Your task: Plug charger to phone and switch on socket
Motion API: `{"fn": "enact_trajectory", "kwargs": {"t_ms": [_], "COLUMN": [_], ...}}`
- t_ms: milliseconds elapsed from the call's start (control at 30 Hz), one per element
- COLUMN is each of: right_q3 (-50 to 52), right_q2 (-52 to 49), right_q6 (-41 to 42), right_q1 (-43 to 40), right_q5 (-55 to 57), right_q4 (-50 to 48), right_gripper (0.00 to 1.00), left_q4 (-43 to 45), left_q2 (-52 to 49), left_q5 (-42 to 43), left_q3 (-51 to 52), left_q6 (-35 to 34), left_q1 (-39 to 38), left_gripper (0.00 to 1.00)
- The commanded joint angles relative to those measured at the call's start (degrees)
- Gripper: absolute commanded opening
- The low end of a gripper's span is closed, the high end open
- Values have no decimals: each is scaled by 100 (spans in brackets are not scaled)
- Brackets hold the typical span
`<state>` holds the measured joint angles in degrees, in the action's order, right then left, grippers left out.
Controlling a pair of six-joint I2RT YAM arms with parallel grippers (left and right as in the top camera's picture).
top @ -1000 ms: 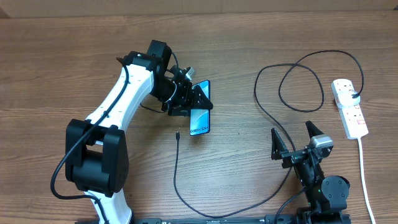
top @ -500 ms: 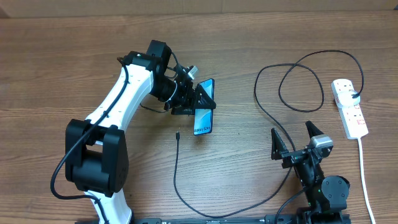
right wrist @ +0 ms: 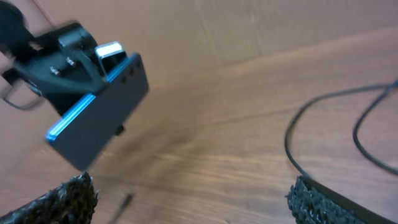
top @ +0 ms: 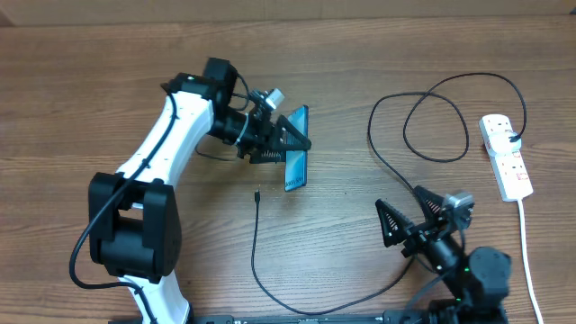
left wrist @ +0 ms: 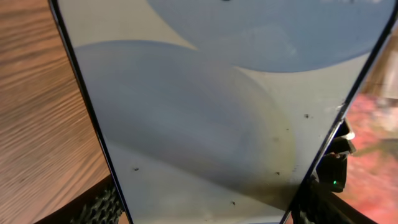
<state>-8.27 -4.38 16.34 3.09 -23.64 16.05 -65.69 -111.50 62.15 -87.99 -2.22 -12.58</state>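
1. L gripper (top: 288, 144): jaws are clamped on a slim, black-framed smartphone (top: 295, 162) w/ a blue-and-white screen. It is held tipped up on its long edge, so overhead it is seen at a slant.
2. In the left wrist view the smartphone (left wrist: 217, 112) fills the frame. A textured black pad (left wrist: 99, 205) is seen at the lower left corner.
3. In the right wrist view the smartphone (right wrist: 99, 118) is seen raised clear of the wood, in the black L gripper (right wrist: 65, 59).
4. R gripper (top: 399, 202): jaws are spread wide w/ nothing between them. It is seen near the front edge, well apart from the smartphone.
5. A long, thin black cable (top: 255, 252) is laid in loose loops across the brown wooden table (top: 90, 90). Its tiny black connector tip (top: 257, 193) lies just beside the smartphone's lower end, not touching.
6. A white oblong power strip (top: 506, 157) w/ small red switches lies at the far right, the cable's other end meeting it. Switch positions cannot be told.
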Motion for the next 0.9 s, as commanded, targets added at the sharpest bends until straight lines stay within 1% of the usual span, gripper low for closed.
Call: {"fn": "enact_trajectory", "kwargs": {"t_ms": [0,33,67,167,267,333,400,500,800,867], "right_q3": [-1674,-2105,-2920,-4223,-5217,-5576,-5768,-5775,-5770,-5770], "right_q2": [-881,-1211,-1860,-2968,-3926,-4354,-4745,-5178,-6376,-6666], "right_q6": [-146,-240,-459,-739,-745,-743,-745,-745,-745,-743], "right_q1": [7,7,9,11,11,11,11,11,11,11], "right_q5": [-46,-46,-50,-46,-48,-50,-48,-46,-44,-44], "right_q4": [638,949,1633,2907,4039,4450,4719,4994,5473,5574], "right_gripper": [100,100,100,100,100,100,100,100,100,100], "left_q4": [-7,-9,-52,-151,-426,-684,-984,-1460,-3077,-3121], "left_q2": [181,181,181,181,181,181,181,181,181,181], "left_q5": [1272,1456,1788,2269,2632,2719,2752,2723,2511,2531], "left_q3": [0,0,0,0,0,0,0,0,0,7], "left_q6": [496,577,706,885,973,973,973,981,990,741], "left_q1": [251,299,391,479,505,505,505,505,498,494], "left_gripper": [64,64,64,64,65,65,64,61,56,52]}}
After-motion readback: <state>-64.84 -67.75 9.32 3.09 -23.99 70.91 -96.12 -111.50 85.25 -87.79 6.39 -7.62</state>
